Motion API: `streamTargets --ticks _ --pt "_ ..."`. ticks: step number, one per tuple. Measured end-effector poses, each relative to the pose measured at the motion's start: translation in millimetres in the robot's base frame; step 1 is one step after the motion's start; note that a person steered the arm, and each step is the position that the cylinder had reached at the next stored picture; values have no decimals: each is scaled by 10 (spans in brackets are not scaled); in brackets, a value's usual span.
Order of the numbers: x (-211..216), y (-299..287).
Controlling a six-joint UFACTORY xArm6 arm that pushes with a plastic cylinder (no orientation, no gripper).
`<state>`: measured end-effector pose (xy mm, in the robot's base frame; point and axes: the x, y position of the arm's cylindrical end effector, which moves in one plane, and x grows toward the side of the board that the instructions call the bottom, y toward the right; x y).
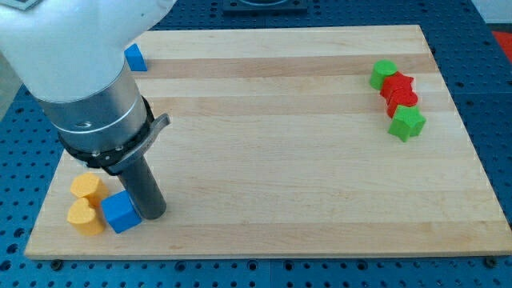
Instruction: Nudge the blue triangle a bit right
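A blue block (134, 58) sits at the board's top left edge, partly hidden behind my arm's housing; its shape looks wedge-like, but I cannot be sure. A second blue block, a cube (120, 211), lies near the bottom left. My rod comes down from the big grey housing, and my tip (151, 216) rests on the board against the cube's right side. The tip is far below the top-left blue block.
Two yellow blocks (86, 187) (85, 216) lie left of the blue cube, close to the board's left edge. At the top right, a green block (383, 74), two red blocks (398, 84) (402, 99) and a green block (408, 122) form a cluster.
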<state>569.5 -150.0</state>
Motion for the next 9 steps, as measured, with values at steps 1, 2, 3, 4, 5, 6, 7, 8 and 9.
streamTargets --ticks 1,2,3,4,5,6,7,8,9 --pt "8 -89" --pt "15 -129" --pt "55 -146" --pt "71 -148" --pt "71 -148" --pt "-204 -61" --pt "-847 143" --pt "-1316 -4" --pt "-1729 -435"
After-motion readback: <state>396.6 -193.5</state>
